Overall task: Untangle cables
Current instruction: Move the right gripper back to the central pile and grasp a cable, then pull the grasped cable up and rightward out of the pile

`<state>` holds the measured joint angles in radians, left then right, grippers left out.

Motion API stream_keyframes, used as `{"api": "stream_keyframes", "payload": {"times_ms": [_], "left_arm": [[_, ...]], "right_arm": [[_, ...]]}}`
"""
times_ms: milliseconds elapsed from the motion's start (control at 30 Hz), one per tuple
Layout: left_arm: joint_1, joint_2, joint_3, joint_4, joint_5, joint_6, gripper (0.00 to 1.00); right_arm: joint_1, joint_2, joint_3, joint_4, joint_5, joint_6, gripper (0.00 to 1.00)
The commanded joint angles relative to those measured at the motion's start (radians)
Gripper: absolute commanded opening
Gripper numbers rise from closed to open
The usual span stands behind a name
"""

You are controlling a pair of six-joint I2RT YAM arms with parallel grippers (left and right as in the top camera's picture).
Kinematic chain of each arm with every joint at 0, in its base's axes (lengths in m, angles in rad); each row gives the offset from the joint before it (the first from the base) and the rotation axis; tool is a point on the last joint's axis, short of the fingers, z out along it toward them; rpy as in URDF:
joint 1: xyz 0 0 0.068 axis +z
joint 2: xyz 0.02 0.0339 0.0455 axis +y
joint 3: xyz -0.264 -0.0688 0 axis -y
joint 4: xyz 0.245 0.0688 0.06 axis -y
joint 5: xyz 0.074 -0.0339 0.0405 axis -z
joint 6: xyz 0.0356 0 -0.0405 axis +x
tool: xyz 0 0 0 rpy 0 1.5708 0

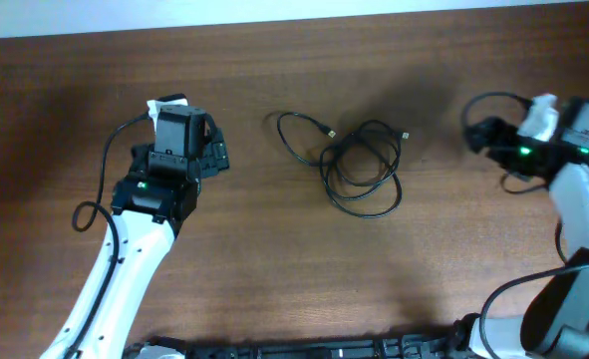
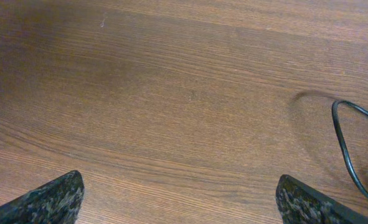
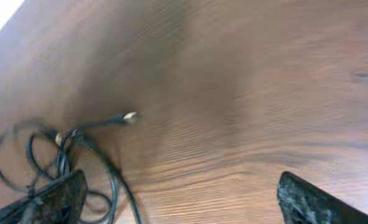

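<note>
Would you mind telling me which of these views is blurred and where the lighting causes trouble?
Right wrist view: smeared, the cables soft, a blown-out white corner at top left. Left wrist view: crisp wood grain on the table, darker toward the top left. Overhead view: fairly sharp, a washed-out strip along the top edge.

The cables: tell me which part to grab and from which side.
Grip the single loop jutting out of the cables toward the left arm, coming straight down from above with the open left gripper, which is nearer. That strand arches up alone off the table, clear of the overlapping coils, so the jaws can likely straddle only it.
</note>
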<state>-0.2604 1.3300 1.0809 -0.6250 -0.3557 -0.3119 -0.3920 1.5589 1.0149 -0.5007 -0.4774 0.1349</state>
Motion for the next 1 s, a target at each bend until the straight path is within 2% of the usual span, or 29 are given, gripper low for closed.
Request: {"api": "stream_keyframes", "payload": {"times_ms": [0, 100, 133, 167, 267, 533, 733, 767, 800, 833, 867, 967], "left_arm": [[0.005, 0.000, 0.000, 0.002, 0.000, -0.013, 0.99], [0.005, 0.000, 0.000, 0.002, 0.000, -0.013, 0.99], [0.005, 0.000, 0.000, 0.002, 0.000, -0.013, 0.99], [0.005, 0.000, 0.000, 0.002, 0.000, -0.013, 0.99], [0.005, 0.000, 0.000, 0.002, 0.000, -0.013, 0.99], [0.005, 0.000, 0.000, 0.002, 0.000, -0.013, 0.99], [0.005, 0.000, 0.000, 0.002, 0.000, -0.013, 0.99], [0.005, 0.000, 0.000, 0.002, 0.000, -0.013, 0.99], [0.005, 0.000, 0.000, 0.002, 0.000, -0.013, 0.99], [0.005, 0.000, 0.000, 0.002, 0.000, -0.013, 0.99], [0.005, 0.000, 0.000, 0.002, 0.000, -0.013, 0.99], [0.005, 0.000, 0.000, 0.002, 0.000, -0.013, 0.99]], "right_arm": [[0.158, 0.010, 0.012, 0.002, 0.160, -0.028, 0.96], [0.264, 0.072, 0.012, 0.022, 0.224, -0.003, 1.00], [0.283, 0.107, 0.012, 0.033, 0.224, 0.000, 0.99], [0.297, 0.158, 0.012, 0.058, 0.224, 0.047, 0.92], [0.300, 0.246, 0.012, 0.119, 0.193, 0.110, 0.91], [0.309, 0.269, 0.012, 0.134, 0.077, 0.051, 0.91], [0.445, 0.269, 0.012, 0.155, 0.106, 0.000, 0.88], [0.478, 0.270, 0.012, 0.166, 0.150, 0.001, 0.64], [0.495, 0.272, 0.012, 0.175, 0.151, 0.002, 0.50], [0.506, 0.275, 0.012, 0.180, 0.150, 0.004, 0.39], [0.517, 0.278, 0.012, 0.184, 0.149, 0.004, 0.35], [0.543, 0.280, 0.012, 0.183, 0.117, 0.003, 0.35]]}}
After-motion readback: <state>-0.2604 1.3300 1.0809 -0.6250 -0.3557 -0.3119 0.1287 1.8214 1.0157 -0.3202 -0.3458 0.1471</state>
